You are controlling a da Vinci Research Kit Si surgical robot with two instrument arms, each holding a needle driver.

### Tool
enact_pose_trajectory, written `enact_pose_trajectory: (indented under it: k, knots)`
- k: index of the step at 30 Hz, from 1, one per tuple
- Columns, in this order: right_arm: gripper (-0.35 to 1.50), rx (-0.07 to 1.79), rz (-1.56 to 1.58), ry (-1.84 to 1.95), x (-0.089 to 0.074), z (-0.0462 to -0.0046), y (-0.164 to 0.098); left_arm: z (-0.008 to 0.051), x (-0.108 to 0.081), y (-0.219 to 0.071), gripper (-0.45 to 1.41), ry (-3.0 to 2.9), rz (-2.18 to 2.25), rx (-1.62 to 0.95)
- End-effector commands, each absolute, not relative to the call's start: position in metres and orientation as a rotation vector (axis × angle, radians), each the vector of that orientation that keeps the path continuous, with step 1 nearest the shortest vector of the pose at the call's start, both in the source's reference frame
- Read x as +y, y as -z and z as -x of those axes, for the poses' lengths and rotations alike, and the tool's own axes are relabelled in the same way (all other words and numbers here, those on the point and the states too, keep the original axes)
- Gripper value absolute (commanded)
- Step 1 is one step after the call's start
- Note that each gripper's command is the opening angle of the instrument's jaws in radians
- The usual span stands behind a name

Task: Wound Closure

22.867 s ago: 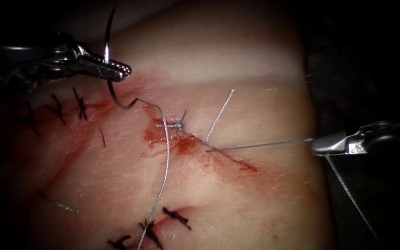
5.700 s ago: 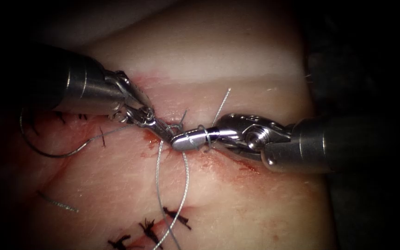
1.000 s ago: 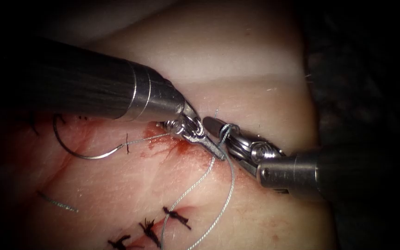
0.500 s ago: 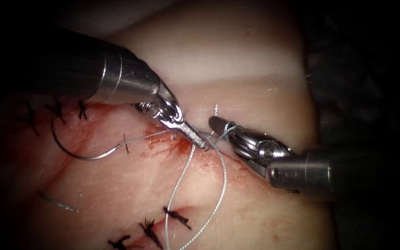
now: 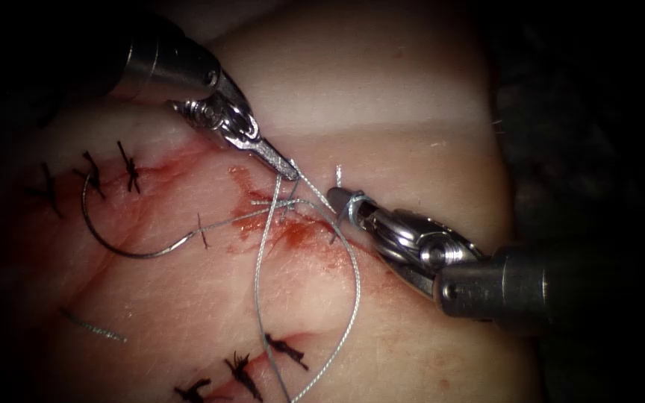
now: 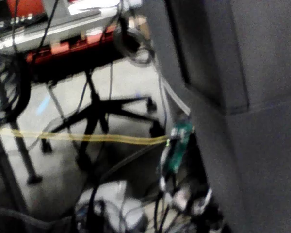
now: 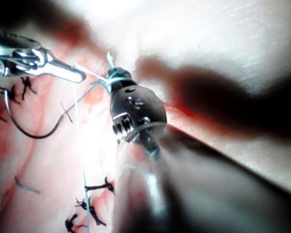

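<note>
1. The tissue carries finished dark stitches near its left and lower edges; the cut at mid-tissue is not yet tied off.
2. The needle lies free on the tissue left of the cut, its long axis left to right, curve bowing toward the lower edge.
3. The left hand is clamped on the thread; the right hand, thread wound about it, grips the short end.

tissue, needle lying left of cut, thread
</note>
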State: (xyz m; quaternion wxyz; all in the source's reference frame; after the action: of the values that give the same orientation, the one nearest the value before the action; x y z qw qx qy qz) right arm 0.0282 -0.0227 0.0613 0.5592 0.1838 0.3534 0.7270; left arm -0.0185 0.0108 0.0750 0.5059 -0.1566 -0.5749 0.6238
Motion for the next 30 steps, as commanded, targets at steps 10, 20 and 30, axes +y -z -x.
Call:
enact_pose_trajectory:
  k: [10,20,30]
  knots:
    - [-0.35,0.853,-0.484,-1.481,-0.025,-0.0271,-0.06,0.0189,0.016,-0.08,-0.45,-1.542,0.352,-1.193]
    - [-0.35,0.906,-0.529,-1.127,-0.023,-0.0249,-0.06,0.0186,0.017,-0.081,-0.45,-1.558,0.366,-1.123]
    - [-0.35,0.945,-0.658,-1.098,-0.025,-0.0267,-0.058,0.02,0.022,-0.082,-0.45,-1.781,0.494,-0.946]
